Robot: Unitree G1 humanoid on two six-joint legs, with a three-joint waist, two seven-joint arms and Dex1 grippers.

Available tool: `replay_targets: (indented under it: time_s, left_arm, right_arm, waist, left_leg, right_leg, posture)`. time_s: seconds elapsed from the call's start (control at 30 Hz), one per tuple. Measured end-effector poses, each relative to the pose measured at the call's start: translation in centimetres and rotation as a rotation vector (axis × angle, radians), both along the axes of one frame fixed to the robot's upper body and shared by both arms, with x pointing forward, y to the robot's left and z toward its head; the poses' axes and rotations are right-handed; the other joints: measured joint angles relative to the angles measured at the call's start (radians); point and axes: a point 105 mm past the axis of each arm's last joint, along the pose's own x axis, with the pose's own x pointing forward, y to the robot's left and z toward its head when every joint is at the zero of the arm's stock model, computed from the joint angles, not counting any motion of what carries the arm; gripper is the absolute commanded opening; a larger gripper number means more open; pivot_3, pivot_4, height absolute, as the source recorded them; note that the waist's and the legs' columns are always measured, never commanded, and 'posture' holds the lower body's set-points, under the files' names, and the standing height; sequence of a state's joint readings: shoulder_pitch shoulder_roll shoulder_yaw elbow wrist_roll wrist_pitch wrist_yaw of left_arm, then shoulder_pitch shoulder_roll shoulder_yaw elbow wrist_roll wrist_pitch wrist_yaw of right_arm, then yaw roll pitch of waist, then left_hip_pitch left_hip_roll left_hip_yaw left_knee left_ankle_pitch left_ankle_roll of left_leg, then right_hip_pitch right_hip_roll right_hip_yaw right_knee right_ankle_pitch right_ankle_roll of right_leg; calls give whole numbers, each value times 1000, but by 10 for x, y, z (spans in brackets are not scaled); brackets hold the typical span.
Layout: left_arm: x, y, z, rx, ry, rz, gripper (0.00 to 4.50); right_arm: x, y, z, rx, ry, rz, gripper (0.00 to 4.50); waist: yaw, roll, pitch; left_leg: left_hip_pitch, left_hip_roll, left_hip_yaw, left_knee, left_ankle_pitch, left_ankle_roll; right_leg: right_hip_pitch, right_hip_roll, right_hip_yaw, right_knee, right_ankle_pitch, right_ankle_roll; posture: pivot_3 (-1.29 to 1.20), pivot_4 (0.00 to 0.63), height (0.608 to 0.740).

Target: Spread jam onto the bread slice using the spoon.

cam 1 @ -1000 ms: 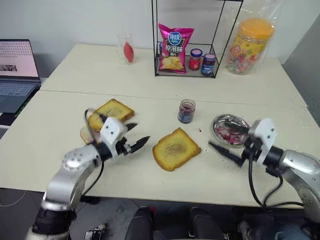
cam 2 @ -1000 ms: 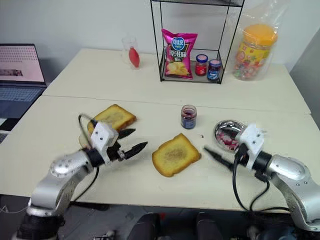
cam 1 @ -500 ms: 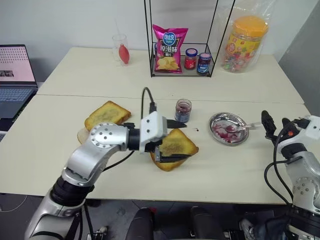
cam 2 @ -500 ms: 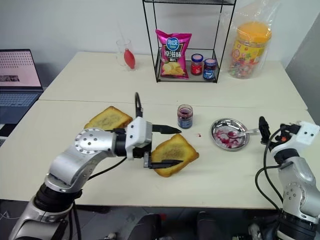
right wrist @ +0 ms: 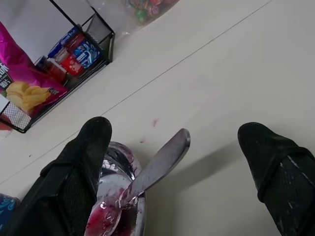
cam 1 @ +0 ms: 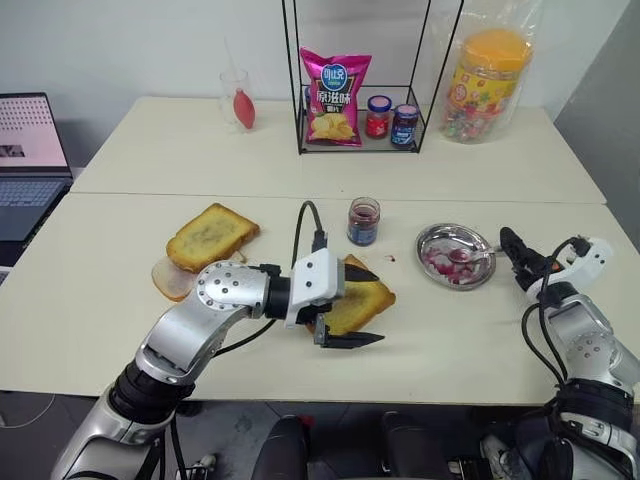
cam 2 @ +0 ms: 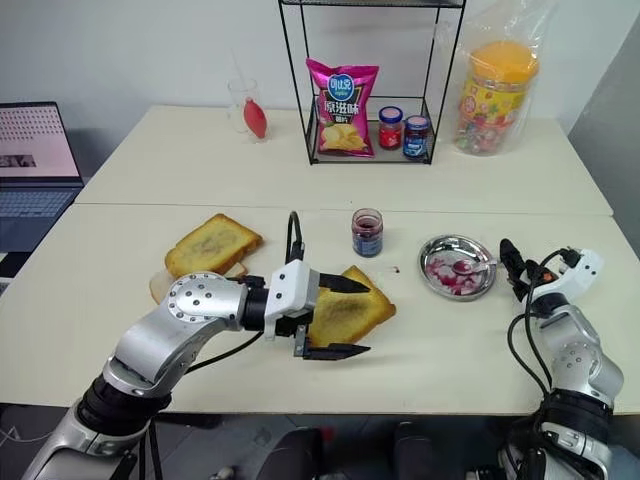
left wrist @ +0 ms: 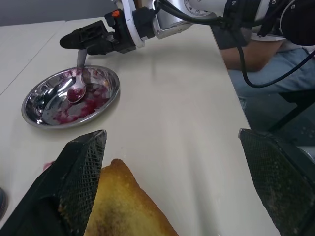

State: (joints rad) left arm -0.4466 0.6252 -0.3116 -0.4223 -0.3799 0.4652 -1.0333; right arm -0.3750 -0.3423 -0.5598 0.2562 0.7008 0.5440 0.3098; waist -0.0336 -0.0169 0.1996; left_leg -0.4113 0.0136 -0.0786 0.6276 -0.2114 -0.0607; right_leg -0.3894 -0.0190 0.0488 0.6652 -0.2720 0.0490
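- Your right claw [right wrist: 172, 162] is spread wide and empty, just beside the steel dish [cam 1: 455, 240], with the spoon [right wrist: 147, 179] handle lying between its fingers but untouched.
- The spoon's bowl rests in the jam [left wrist: 81, 101] inside the dish; its long axis runs out over the rim, handle pointing away from the dish toward that claw.
- Close on the handle well back from the dish, squarely across its length, so it doesn't pivot.
- Your left claw [cam 1: 352, 306] stands apart, straddling the bread slice [cam 1: 365, 305], which lies on the bench [cam 1: 120, 300] well apart from the dish.
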Motion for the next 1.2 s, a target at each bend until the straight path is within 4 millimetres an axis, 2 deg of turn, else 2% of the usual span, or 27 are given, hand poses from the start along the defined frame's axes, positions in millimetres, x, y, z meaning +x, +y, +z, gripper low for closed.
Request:
replay_targets:
  time_s: [0.1,0.17,0.2,0.27,0.33,0.4,0.43,0.47,0.73,0.8,0.87,1.03,1.1,1.13,1.2]
  left_arm:
    - [0,0,-1,3,-1,3,4470]
    - [1,0,-1,5,-3,6,4500]
    - [1,0,-1,5,-4,7,4500]
    - [1,0,-1,5,-5,9,4500]
    - [2,0,0,4,-7,13,4500]
    - [2,0,0,2,-10,20,4500]
    - [3,0,0,2,-11,22,4500]
    - [3,0,0,2,-12,23,4500]
    - [4,1,-1,10,-19,31,4500]
    - [4,1,-1,12,-20,33,4500]
    - [4,1,-1,13,-19,35,4500]
    - [6,3,-2,11,-23,54,4500]
    - [9,7,0,-1,-22,84,4500]
    - [12,11,0,-10,-18,112,4500]
    - [19,24,2,-34,-7,198,4500]
  right_arm:
    - [8,5,0,30,0,23,4500]
    - [9,6,0,43,-6,33,4125]
    - [10,7,0,52,-9,40,4112]
    - [11,8,-1,71,-11,44,3468]
    - [12,9,0,77,-12,45,3170]
    - [13,10,1,77,-18,49,2588]
    - [13,10,2,77,-19,50,2522]
    - [13,10,2,77,-20,50,2089]
    - [13,10,2,86,-25,52,423]
    - [13,11,12,110,-71,67,73]
    - [14,13,23,102,-110,78,28]
    - [7,14,29,78,-120,98,28]
    - [5,18,38,54,-133,122,28]
    - [4,22,46,26,-148,145,28]
    - [-1,31,79,-74,-223,198,28]
  waist:
    - [0,0,0]
    - [0,0,0]
    - [0,0,0]
    - [0,0,0]
    - [0,0,0]
    - [0,0,0]
    - [0,0,0]
    - [0,0,0]
    - [0,0,0]
    - [0,1,0]
    - [0,1,-1]
    - [0,1,0]
    - [0,2,0]
    - [-1,3,1]
    - [-6,4,1]
  left_leg:
    - [0,0,0,0,0,0]
    - [0,0,0,0,0,0]
    - [0,0,0,0,0,0]
    - [0,0,0,0,0,0]
    - [0,0,0,0,0,0]
    - [0,0,0,0,0,0]
    - [0,0,0,0,0,0]
    - [0,0,0,0,0,0]
    - [0,0,0,0,0,0]
    - [0,0,0,0,0,0]
    - [1,0,0,0,0,0]
    - [1,0,0,0,0,0]
    - [1,0,0,0,0,0]
    - [1,0,0,0,0,0]
    - [1,0,0,0,0,0]
  right_leg:
    - [0,0,0,0,0,0]
    - [0,0,0,0,0,0]
    - [0,0,0,0,0,0]
    - [0,0,0,0,0,-1]
    - [0,0,0,0,0,-1]
    - [0,0,0,0,0,0]
    - [0,0,0,0,0,0]
    - [0,0,0,0,0,0]
    - [0,0,0,0,0,-1]
    - [0,0,0,0,0,-1]
    - [1,0,0,1,0,0]
    - [1,0,0,1,0,0]
    - [0,0,0,1,0,0]
    - [0,0,1,1,0,0]
    - [0,0,0,2,0,0]
  posture:
    - [0,150,740]
    - [0,150,740]
    - [0,150,740]
    - [0,150,740]
    - [0,150,740]
    - [0,150,740]
    - [0,150,740]
    - [0,150,740]
    - [0,150,740]
    - [0,150,740]
    - [0,150,740]
    - [0,150,740]
    - [0,150,740]
    - [0,150,740]
    - [0,150,740]
